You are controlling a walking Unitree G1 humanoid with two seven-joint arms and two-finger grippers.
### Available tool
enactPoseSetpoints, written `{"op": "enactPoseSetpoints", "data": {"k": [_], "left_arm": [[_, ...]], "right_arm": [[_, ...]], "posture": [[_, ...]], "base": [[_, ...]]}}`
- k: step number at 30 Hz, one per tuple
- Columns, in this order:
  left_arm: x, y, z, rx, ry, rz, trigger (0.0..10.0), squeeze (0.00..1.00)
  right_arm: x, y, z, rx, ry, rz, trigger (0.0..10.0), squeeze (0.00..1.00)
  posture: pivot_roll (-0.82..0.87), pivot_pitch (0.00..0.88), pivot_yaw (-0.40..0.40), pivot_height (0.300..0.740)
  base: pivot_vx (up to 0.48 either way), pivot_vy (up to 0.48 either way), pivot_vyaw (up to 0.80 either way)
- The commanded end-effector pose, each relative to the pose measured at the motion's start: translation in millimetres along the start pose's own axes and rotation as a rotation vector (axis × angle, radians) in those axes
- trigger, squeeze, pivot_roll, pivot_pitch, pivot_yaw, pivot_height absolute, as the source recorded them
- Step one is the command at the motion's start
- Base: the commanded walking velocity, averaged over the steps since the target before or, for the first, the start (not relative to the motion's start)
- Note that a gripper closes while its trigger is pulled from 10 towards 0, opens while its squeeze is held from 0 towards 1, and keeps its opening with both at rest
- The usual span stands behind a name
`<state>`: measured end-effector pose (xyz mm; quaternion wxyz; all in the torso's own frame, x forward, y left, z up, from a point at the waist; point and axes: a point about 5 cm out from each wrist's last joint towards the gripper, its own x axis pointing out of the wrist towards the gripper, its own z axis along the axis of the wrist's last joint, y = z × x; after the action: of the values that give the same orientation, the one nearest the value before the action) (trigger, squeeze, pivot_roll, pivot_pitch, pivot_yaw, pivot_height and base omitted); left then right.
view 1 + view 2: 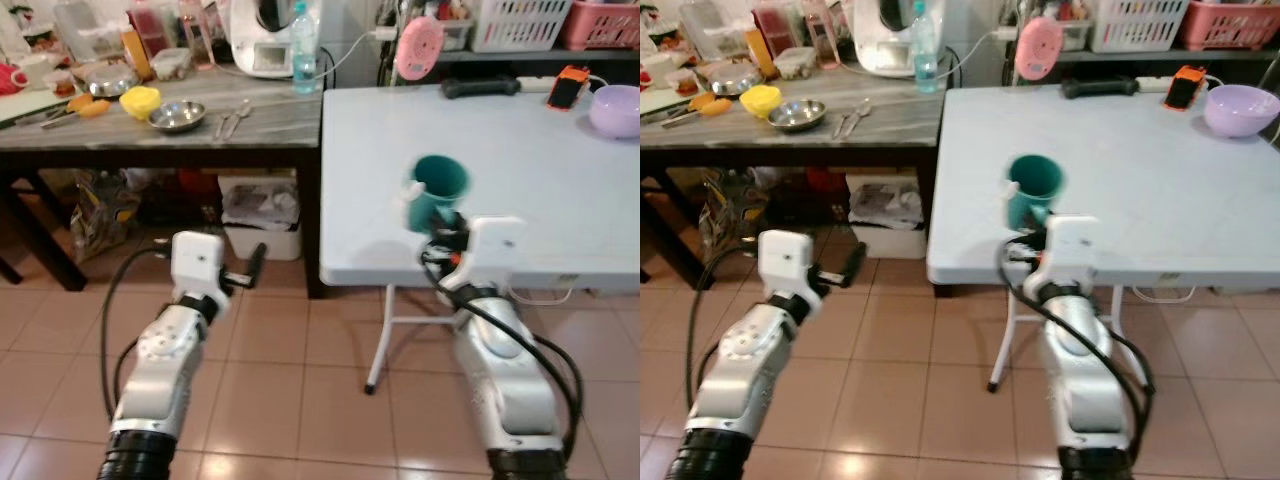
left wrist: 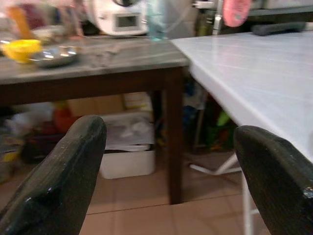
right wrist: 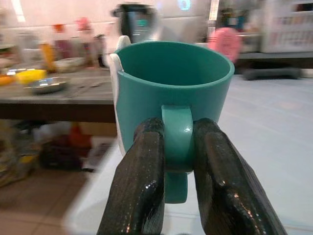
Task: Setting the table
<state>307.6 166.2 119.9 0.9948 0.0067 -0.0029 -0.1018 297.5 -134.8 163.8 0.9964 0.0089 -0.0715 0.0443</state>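
The right gripper [image 3: 178, 161] holds a teal mug [image 1: 436, 190] by its handle, the two black fingers [image 3: 139, 181] pinching the handle from both sides. The mug is upright, mouth up, at the near edge of a white tabletop [image 1: 520, 180], towards its left corner; it is held clear of the surface. Far back on the white tabletop, to the right, stand a lilac bowl [image 1: 615, 108] and an orange-cased phone [image 1: 567, 86].

The left gripper [image 2: 171, 166] hangs above the tiled floor [image 1: 270, 360], in front of a dark table; its fingers [image 2: 63, 171] are spread wide apart with nothing between them.

The dark table's grey tabletop [image 1: 270, 110] stands just left of the white one. It carries a steel bowl [image 1: 177, 116], a yellow cup [image 1: 140, 101], cutlery [image 1: 233, 118], a water bottle [image 1: 305, 50] and a white appliance [image 1: 262, 40].
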Motion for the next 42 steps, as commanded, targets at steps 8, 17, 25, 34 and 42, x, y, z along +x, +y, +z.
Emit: {"op": "enactPoseSetpoints", "data": {"k": [8, 17, 25, 34, 42], "left_arm": [[6.2, -10.6, 4.2, -0.008, -0.031, -0.008, 10.0, 0.0], [9.2, -6.0, 8.2, -0.006, -0.054, 0.018, 10.0, 0.0], [9.2, -4.4, 8.3, -0.006, -0.058, 0.032, 10.0, 0.0], [8.8, -3.3, 13.4, -0.001, -0.099, 0.014, 10.0, 0.0], [7.1, -2.6, 14.0, -0.001, -0.108, -0.01, 10.0, 0.0]], "right_arm": [[-0.7, -9.2, 5.6, -0.017, -0.026, -0.024, 10.0, 0.0], [-1.2, -10.7, 4.2, -0.026, -0.019, -0.017, 10.0, 0.0], [-1.7, -8.7, 2.8, -0.026, -0.013, -0.005, 10.0, 0.0], [-1.6, -10.1, 3.2, -0.03, -0.015, -0.004, 10.0, 0.0], [-2.4, -9.2, 3.1, -0.031, -0.016, -0.004, 10.0, 0.0]], "posture": [[0.0, 0.019, 0.052, 0.74], [0.0, 0.018, 0.045, 0.74], [0.0, 0.016, 0.041, 0.74], [0.0, 0.014, 0.043, 0.74], [0.0, 0.013, 0.044, 0.74]], "base": [[0.0, 0.48, 0.0], [0.0, 0.48, 0.0], [0.0, 0.48, 0.0], [0.0, 0.211, 0.0], [0.103, 0.0, 0.0]]}}
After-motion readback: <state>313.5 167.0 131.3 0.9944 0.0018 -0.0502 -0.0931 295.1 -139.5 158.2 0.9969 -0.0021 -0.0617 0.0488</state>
